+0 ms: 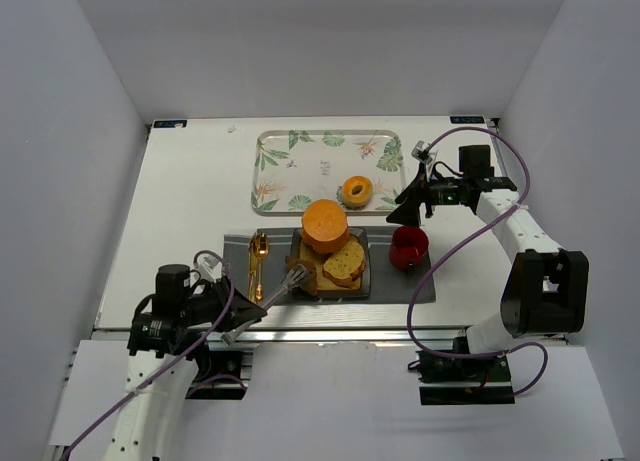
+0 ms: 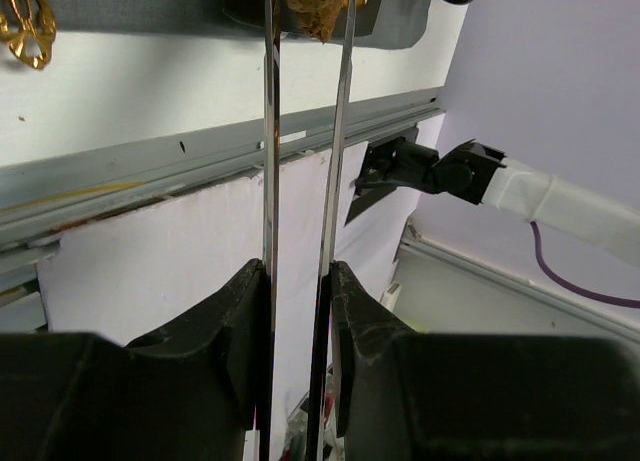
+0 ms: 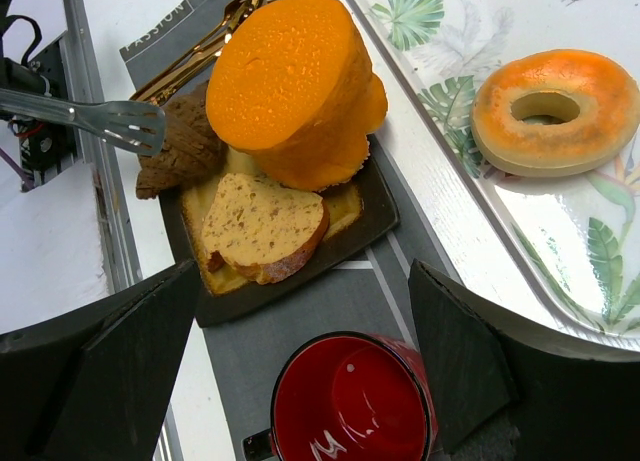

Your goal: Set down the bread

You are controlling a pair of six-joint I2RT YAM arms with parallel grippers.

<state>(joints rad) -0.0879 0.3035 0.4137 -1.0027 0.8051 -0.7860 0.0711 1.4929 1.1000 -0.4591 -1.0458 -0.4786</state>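
The bread (image 3: pixel 262 221), an oval tan speckled slice with a brown crust, lies on the dark square plate (image 3: pixel 372 219), resting on a flatter pale slice. In the top view the bread (image 1: pixel 346 261) sits just below a big orange round loaf (image 1: pixel 325 224). My left gripper (image 1: pixel 243 313) is shut on metal tongs (image 1: pixel 272 295). The tong blades (image 2: pixel 268 131) reach a dark brown piece (image 3: pixel 182 146) at the plate's left edge, one on each side of it. My right gripper (image 3: pixel 300 281) hangs open above the red mug (image 3: pixel 350 401), holding nothing.
A grey placemat (image 1: pixel 400 286) carries the plate, the red mug (image 1: pixel 408 247) and a gold spoon (image 1: pixel 258 256). Behind it a leaf-patterned tray (image 1: pixel 300 171) holds a donut (image 1: pixel 356 191). White walls enclose the table on three sides.
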